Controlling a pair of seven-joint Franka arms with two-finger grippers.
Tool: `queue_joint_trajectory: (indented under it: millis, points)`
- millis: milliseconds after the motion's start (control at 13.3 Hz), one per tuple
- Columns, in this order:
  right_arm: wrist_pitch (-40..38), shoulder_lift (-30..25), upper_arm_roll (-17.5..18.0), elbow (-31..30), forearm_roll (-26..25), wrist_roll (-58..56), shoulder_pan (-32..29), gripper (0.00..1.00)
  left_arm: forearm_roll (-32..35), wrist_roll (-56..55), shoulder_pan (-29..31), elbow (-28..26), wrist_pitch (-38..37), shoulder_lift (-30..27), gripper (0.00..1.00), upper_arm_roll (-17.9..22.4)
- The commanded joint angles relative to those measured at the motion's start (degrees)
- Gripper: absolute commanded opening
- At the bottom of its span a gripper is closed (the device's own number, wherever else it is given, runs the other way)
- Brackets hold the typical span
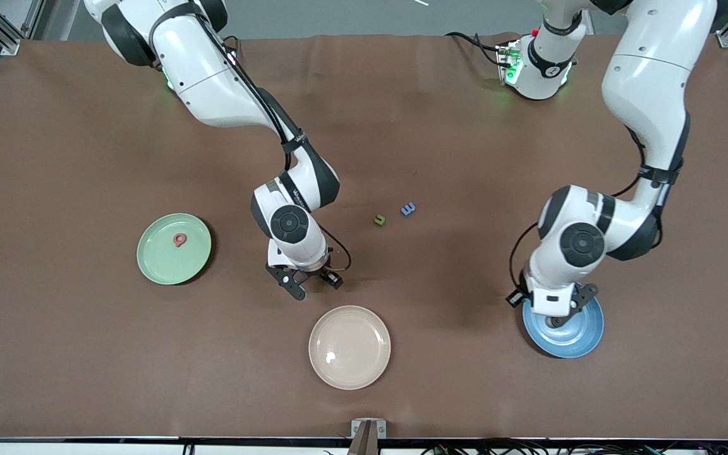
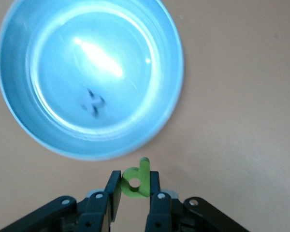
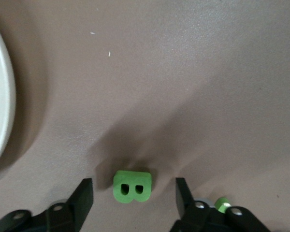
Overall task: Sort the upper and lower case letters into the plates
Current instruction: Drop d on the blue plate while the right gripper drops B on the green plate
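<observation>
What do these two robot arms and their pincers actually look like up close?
Both arms are glossy white shells with dark grey joint bands and round black caps. Thin black cables run along them, and green lights glow near the bases. The left gripper and right gripper are black, each with two flat fingers on hinged black links.

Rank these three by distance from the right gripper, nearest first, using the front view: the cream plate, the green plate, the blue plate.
Measured from the right gripper:
1. Cream plate, just nearer the front camera than the gripper.
2. Green plate, toward the right arm's end of the table.
3. Blue plate, toward the left arm's end, under the left gripper.
</observation>
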Motion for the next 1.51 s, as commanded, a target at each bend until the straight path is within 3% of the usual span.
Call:
queue_joint_trajectory:
  millis: [0, 75, 226, 301, 377, 603, 678, 829, 979, 1281, 1431]
  points:
    - [-0.6, 1.3, -0.8, 1.4, -1.8, 2.0, 1.3, 0.60, 1.7, 8.7, 4.8, -0.8, 0.1, -0.3, 0.16, -0.3]
    - [-0.6, 1.3, -0.8, 1.4, -1.8, 2.0, 1.3, 0.52, 3.2, 10.3, 5.9, -0.8, 1.1, 0.4, 0.16, -0.3]
    - [-0.7, 1.3, -0.8, 1.4, -1.8, 2.0, 1.2, 0.23, 6.6, 10.9, 7.7, -0.8, 3.5, 1.7, 0.18, -0.3]
    - [-0.7, 1.2, -0.8, 1.4, -1.8, 2.0, 1.2, 0.08, 7.6, 10.9, 8.7, -0.8, 5.0, 2.3, 0.26, -0.3]
    - [-0.9, 1.2, -0.8, 1.4, -1.9, 1.9, 1.0, 0.01, 7.8, 10.9, 9.0, -0.8, 6.1, 2.6, 0.40, -0.3]
    - [-8.2, -0.7, -0.7, 1.6, -5.9, -2.1, -1.5, 0.00, 7.8, 10.3, 9.1, -1.0, 6.4, 2.5, 0.94, -0.4]
    - [-10.7, -2.0, -0.6, 1.9, -5.8, -5.6, -2.8, 0.00, 7.8, 10.1, 9.1, -1.3, 6.4, 2.3, 0.99, -0.4]
    - [-15.8, -6.8, -0.5, 0.4, -5.2, -13.7, -6.3, 0.00, 7.5, 8.9, 8.0, -2.2, 5.2, 0.7, 0.99, -1.7]
    - [-17.6, -12.1, -0.4, -4.6, -5.2, -20.2, -9.5, 0.00, 7.4, 6.6, 7.6, -3.9, 1.2, -1.8, 0.99, -5.9]
    - [-5.5, -24.7, -0.4, -27.3, -5.2, -33.7, -16.3, 0.00, 7.5, -4.6, 7.6, -9.5, -0.2, -6.0, 0.98, -14.7]
    - [-2.9, -28.3, -0.4, -33.4, -5.1, -38.7, -19.2, 0.00, 7.7, -10.4, 7.6, -11.3, -0.2, -6.1, 0.96, -18.7]
